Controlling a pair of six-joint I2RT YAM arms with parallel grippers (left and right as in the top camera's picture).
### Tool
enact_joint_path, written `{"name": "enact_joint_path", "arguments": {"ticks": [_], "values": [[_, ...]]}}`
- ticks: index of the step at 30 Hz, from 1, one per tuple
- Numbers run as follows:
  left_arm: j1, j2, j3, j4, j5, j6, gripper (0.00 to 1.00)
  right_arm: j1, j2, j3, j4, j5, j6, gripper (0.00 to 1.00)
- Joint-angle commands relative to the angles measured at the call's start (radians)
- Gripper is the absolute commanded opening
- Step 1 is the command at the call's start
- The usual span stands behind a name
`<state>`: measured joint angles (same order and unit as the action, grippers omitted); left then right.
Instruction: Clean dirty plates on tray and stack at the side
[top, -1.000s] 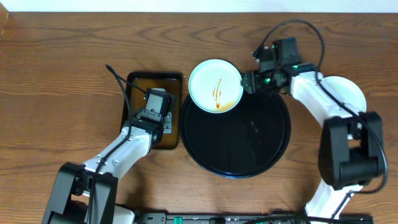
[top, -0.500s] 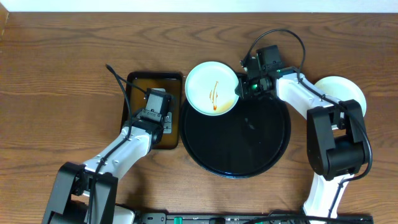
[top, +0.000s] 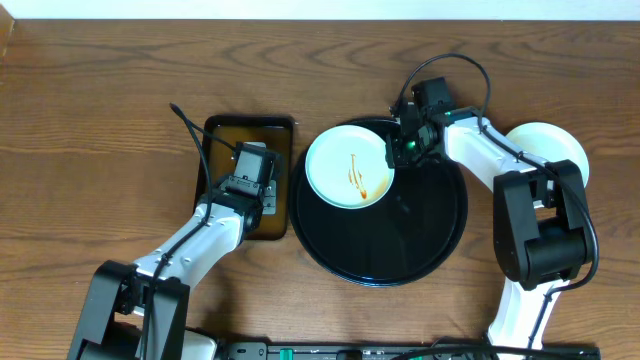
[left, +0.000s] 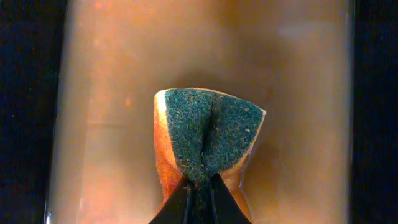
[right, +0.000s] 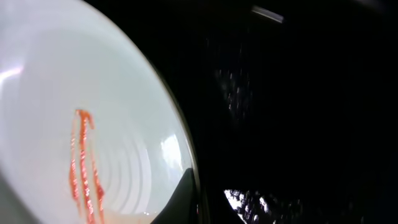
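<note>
We are gripping the plate (top: 350, 166) by its right rim with our right claw (top: 396, 154), the fingers standing narrow on the edge. In the wrist view one fingertip (right: 181, 193) is lying over the white rim while the other is getting lost against the black, so we are reading the hold from the rim sitting right at the claw. The plate is stretching away to the left of this claw, and a red streak (top: 356, 175) is running down its middle, a little left of the fingers. Most of the plate is lying over the upper left part of the tray (top: 400, 235), whose black floor is spreading out under the claw and back toward us. Whether the plate is resting flat or hanging tilted, we cannot tell. Well to the right of this claw, past the forearm, a second plate (top: 555, 145) is sitting on the tabletop (top: 100, 120).

Our left claw (left: 199, 190) is pinching the sponge (left: 208, 134), fingers nearly together on its near edge, so it is folding with the green face up and orange showing at the sides. The sponge is sticking out straight ahead of the claw, and the brown pan (top: 225, 135) is lying beneath both. This claw is hanging well apart from the plate.
</note>
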<state>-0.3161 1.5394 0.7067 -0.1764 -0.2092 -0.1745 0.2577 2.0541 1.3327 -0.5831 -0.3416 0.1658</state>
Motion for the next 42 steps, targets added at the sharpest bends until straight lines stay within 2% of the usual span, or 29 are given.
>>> {"name": "enact_joint_path", "arguments": {"ticks": [1, 12, 22, 23, 24, 25, 27, 30, 34, 35, 37, 38, 40, 42], "values": [[0.003, -0.004, -0.002, -0.002, -0.012, 0.020, 0.08, 0.001, 0.008, -0.005, -0.060, 0.060, 0.005, 0.01], [0.004, -0.004, -0.002, 0.055, -0.012, 0.021, 0.08, -0.002, -0.079, -0.005, -0.294, 0.279, 0.022, 0.01], [0.015, 0.052, -0.002, 0.137, -0.012, 0.021, 0.09, -0.003, -0.118, -0.013, -0.397, 0.285, 0.021, 0.01], [0.019, 0.065, -0.002, 0.142, -0.012, 0.021, 0.16, -0.002, -0.118, -0.013, -0.396, 0.285, 0.021, 0.01], [0.024, 0.081, -0.002, 0.148, -0.012, 0.021, 0.30, -0.002, -0.118, -0.013, -0.393, 0.285, 0.021, 0.01], [0.028, 0.096, -0.002, 0.154, -0.012, 0.021, 0.40, -0.002, -0.118, -0.013, -0.391, 0.285, 0.021, 0.01], [0.033, 0.117, -0.002, 0.163, -0.012, 0.021, 0.54, -0.002, -0.118, -0.013, -0.387, 0.285, 0.021, 0.01], [0.039, 0.141, -0.002, 0.198, -0.013, 0.021, 0.64, -0.002, -0.118, -0.013, -0.386, 0.285, 0.021, 0.01], [0.045, 0.144, -0.002, 0.268, -0.012, 0.021, 0.66, -0.002, -0.118, -0.013, -0.386, 0.285, 0.021, 0.01], [0.045, 0.144, -0.002, 0.286, -0.012, 0.021, 0.63, -0.002, -0.118, -0.013, -0.386, 0.285, 0.021, 0.01], [0.045, 0.144, -0.002, 0.307, -0.012, 0.021, 0.45, -0.002, -0.118, -0.013, -0.386, 0.285, 0.021, 0.01], [0.045, 0.144, -0.002, 0.313, -0.012, 0.021, 0.30, -0.002, -0.118, -0.013, -0.386, 0.285, 0.021, 0.01], [0.045, 0.144, -0.002, 0.313, -0.012, 0.021, 0.08, -0.002, -0.118, -0.013, -0.386, 0.285, 0.021, 0.01], [0.045, 0.144, -0.002, 0.314, -0.012, 0.021, 0.07, -0.002, -0.118, -0.013, -0.388, 0.285, 0.021, 0.01]]}}
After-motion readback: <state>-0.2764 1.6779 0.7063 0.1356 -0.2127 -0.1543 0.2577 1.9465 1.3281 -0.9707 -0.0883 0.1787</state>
